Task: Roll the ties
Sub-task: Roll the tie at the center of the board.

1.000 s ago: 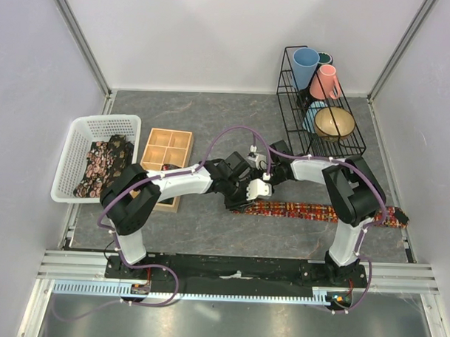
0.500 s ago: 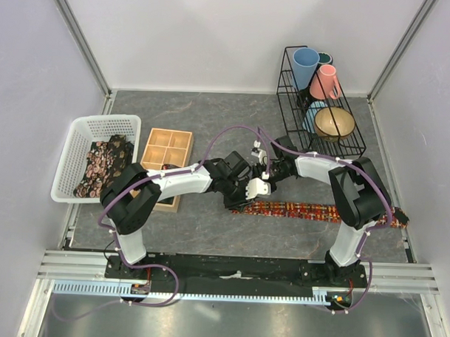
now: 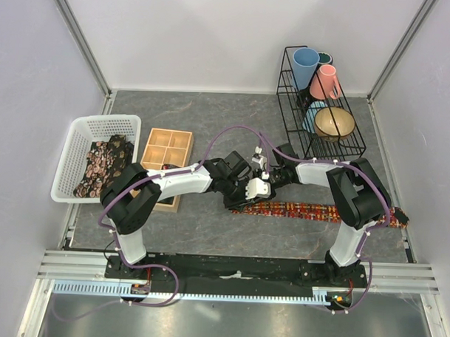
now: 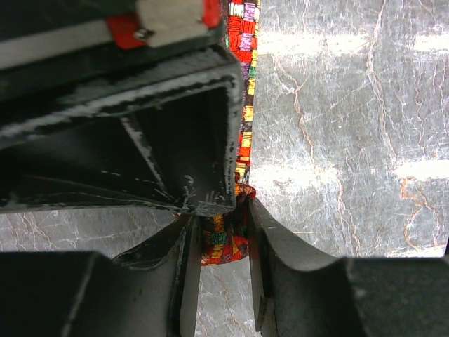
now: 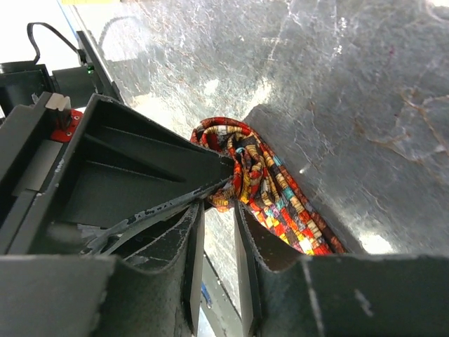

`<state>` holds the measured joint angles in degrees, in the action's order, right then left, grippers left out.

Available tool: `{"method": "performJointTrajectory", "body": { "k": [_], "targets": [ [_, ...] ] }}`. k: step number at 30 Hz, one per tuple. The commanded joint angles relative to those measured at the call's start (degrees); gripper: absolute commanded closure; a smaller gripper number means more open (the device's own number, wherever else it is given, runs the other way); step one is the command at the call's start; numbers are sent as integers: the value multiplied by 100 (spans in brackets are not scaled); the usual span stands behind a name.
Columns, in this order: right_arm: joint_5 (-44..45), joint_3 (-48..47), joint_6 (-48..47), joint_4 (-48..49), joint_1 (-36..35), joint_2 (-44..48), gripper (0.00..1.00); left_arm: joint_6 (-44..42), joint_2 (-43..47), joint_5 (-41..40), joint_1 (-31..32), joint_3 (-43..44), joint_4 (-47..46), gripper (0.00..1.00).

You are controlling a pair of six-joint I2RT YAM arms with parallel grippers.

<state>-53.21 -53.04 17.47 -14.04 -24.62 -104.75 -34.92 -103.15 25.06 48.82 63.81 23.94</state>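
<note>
Top external: patterned tie (image 3: 312, 211) laid flat along a grey, marble-veined table (image 3: 175, 115), right of the wooden tray (image 3: 166, 153), far end well away from it.
Tie fabric: woven, with tight little blocks of red, orange, yellow and teal on a dark ground; end nearest the tray curled into a loose loop.
Left gripper (image 4: 223, 242): black fingers nearly together, pinching that curled end between their pads; strip running away beyond the tips.
Right gripper (image 5: 219, 225): black ribbed fingers parted by a narrow slit, tips at the edge of the loop; hold on the cloth impossible to make out.
Meeting point: both grippers nose to nose over the tie's end, right of the tray.
Markings: small red tab (image 4: 126, 28) with a cream pad on the right gripper's body, seen from the left wrist; any print too small to read.
Tray: pale wood, square compartments, near corner covered by the left arm (image 3: 173, 183).
Basket (image 3: 74, 145): white plastic lattice, just left of the tray, holding more ties (image 3: 99, 164), dark with a pinkish floral print, in a heap.
Rack (image 3: 293, 123): black wire, beyond and well right of the tray, carrying a blue tumbler (image 3: 305, 66), a pink mug (image 3: 328, 82) and a round tan bowl (image 3: 334, 122).
</note>
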Motion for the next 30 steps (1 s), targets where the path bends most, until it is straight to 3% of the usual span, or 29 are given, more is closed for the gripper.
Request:
{"method": "performJointTrajectory", "body": {
  "k": [1, 10, 17, 21, 25, 30],
  "targets": [
    [-260, 188, 19, 665, -25, 68, 69, 99, -293, -230, -57, -44, 356, 64],
    [-216, 355, 300, 1175, -34, 34, 69, 125, -311, -185, -57, 9, 374, 64],
    [-260, 312, 151, 1036, -34, -28, 98, 169, -346, -185, -65, 61, 383, 63],
    [-225, 267, 81, 903, -25, -37, 100, 178, -337, -159, -74, 79, 374, 63],
    [-102, 241, 63, 824, 1, -2, 100, 178, -127, -194, -118, -44, 296, 34],
    [-31, 189, -25, 710, 28, 7, 100, -23, 488, -273, -320, -535, -265, 15]
  ]
}}
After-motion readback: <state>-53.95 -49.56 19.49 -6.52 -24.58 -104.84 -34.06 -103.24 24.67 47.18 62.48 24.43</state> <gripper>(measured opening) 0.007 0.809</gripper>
